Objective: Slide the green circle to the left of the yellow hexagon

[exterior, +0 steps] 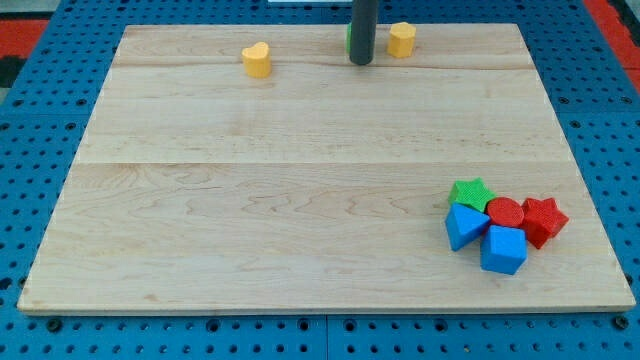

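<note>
Pale wooden table (pixel 300 200) made of several lengthwise planks with visible grain and faint seams, seen from above and slightly from the front. It rests on a blue perforated base (pixel 40 200) with a regular grid of dark holes, exposed on all sides. Red panels (pixel 25 25) appear at both upper corners of the view. Illumination is even, with soft shadows.
</note>
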Action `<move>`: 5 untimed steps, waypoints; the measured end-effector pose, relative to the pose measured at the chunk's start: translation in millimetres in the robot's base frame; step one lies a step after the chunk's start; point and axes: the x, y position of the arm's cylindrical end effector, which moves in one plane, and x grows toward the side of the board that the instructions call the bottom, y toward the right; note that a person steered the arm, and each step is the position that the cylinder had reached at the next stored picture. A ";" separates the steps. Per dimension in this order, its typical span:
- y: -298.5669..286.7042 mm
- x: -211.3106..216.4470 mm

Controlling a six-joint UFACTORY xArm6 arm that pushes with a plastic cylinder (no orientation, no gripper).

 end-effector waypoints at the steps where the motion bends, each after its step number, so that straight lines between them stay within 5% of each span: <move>1: -25.1 -33.9; 2: -49.8 -67.6; 5: 13.4 -15.4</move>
